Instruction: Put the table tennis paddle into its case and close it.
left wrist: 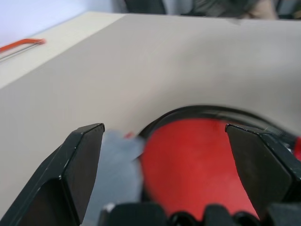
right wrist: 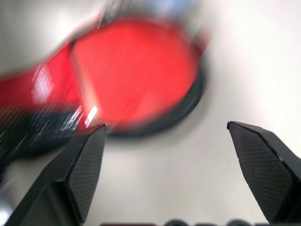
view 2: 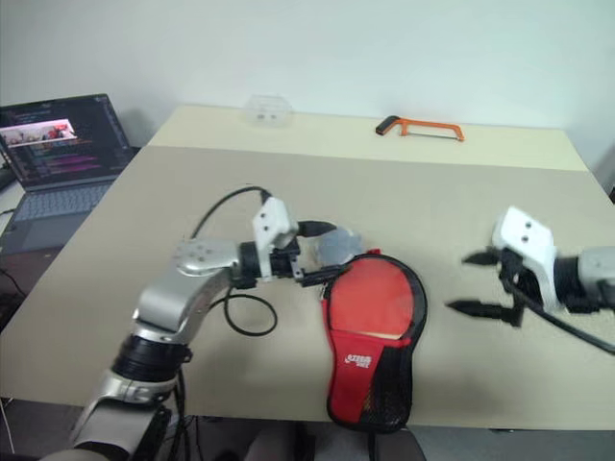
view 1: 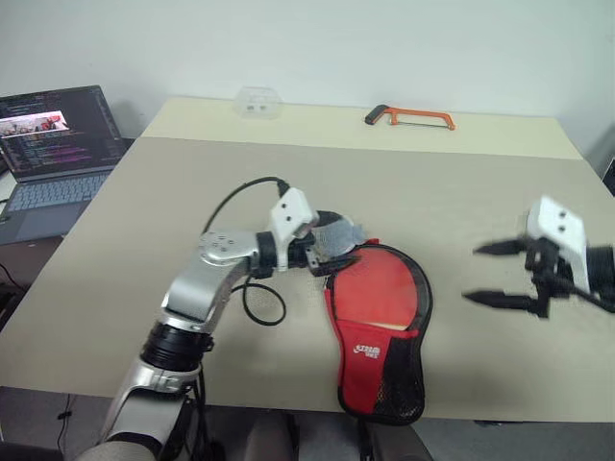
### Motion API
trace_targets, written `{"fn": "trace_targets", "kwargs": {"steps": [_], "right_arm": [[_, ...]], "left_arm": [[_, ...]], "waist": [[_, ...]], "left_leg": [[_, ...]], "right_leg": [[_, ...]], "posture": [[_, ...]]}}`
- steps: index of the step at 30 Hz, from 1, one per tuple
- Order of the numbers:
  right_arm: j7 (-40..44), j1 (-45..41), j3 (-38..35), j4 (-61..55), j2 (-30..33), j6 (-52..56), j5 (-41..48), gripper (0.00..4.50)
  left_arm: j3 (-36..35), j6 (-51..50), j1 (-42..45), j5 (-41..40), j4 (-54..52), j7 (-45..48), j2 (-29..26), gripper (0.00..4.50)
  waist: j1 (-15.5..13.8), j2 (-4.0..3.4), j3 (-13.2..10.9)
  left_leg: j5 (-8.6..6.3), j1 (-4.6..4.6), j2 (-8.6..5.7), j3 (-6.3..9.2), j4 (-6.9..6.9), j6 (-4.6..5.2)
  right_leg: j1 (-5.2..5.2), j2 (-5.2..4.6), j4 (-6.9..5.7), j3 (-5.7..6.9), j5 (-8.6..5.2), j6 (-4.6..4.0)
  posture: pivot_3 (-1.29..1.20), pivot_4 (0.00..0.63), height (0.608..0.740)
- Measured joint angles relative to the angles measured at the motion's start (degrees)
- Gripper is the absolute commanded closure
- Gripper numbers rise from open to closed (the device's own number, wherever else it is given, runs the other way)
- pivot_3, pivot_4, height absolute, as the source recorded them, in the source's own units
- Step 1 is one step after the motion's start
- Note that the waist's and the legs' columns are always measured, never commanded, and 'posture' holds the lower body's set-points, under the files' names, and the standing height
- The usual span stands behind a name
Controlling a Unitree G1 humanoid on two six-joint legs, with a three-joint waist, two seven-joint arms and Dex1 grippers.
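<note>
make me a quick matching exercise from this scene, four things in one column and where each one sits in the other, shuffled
Things:
1. orange hacksaw
2. laptop
3. table tennis paddle
4. right claw

Places:
A. off the table's left side, screen lit
B. in the open case near the front edge
C. on the far strip of the table
D. in the air, open, to the right of the case

Pairs: 1-C, 2-A, 3-B, 4-D
</note>
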State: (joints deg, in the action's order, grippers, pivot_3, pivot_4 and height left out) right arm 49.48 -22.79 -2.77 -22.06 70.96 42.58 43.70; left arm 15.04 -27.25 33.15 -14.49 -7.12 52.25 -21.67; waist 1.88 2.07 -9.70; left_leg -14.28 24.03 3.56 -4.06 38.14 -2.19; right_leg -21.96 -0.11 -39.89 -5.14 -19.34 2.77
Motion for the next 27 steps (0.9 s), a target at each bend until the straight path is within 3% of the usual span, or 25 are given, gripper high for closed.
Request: {"fn": "trace_targets", "kwargs": {"steps": [8,14,20,27], "right_arm": [[-5.2,-15.9,10.8,8.6,-15.1,1.2,-12.5,0.04],[-5.7,-19.8,12.0,12.4,-21.1,1.9,-17.4,0.04],[-0.6,-22.8,14.3,14.0,-26.9,3.1,-17.7,0.04],[1.5,-29.7,20.2,26.4,-37.7,4.8,-20.7,0.04]], "left_arm": [[9.8,-1.3,0.1,5.2,3.1,-3.8,6.8,0.0],[12.2,-3.6,-0.2,8.4,3.4,-4.2,4.1,0.0],[12.0,-3.8,-0.2,9.9,4.8,-4.9,3.3,0.0],[11.7,-3.8,-0.1,10.9,5.4,-5.8,3.1,0.0]], "waist": [[-0.2,-0.04,0.0],[-0.2,-0.06,0.0],[-0.1,-0.08,0.0],[-0.1,-0.09,0.0]], "left_leg": [[0.01,0.0,0.09,-0.01,-0.03,-0.01],[0.01,0.0,0.11,-0.01,-0.03,-0.01],[0.0,-0.01,0.11,-0.03,-0.01,0.0],[0.01,-0.06,0.13,-0.05,0.0,0.01]], "right_leg": [[-0.05,-0.02,-0.04,-0.02,0.0,-0.01],[-0.05,-0.05,-0.07,-0.01,0.01,-0.01],[-0.05,-0.07,-0.09,-0.02,0.01,-0.02],[-0.06,-0.08,-0.16,-0.01,0.02,-0.03]], "posture": [[0.0,0.15,0.74],[0.0,0.15,0.74],[0.0,0.15,0.74],[0.0,0.15,0.74]]}}
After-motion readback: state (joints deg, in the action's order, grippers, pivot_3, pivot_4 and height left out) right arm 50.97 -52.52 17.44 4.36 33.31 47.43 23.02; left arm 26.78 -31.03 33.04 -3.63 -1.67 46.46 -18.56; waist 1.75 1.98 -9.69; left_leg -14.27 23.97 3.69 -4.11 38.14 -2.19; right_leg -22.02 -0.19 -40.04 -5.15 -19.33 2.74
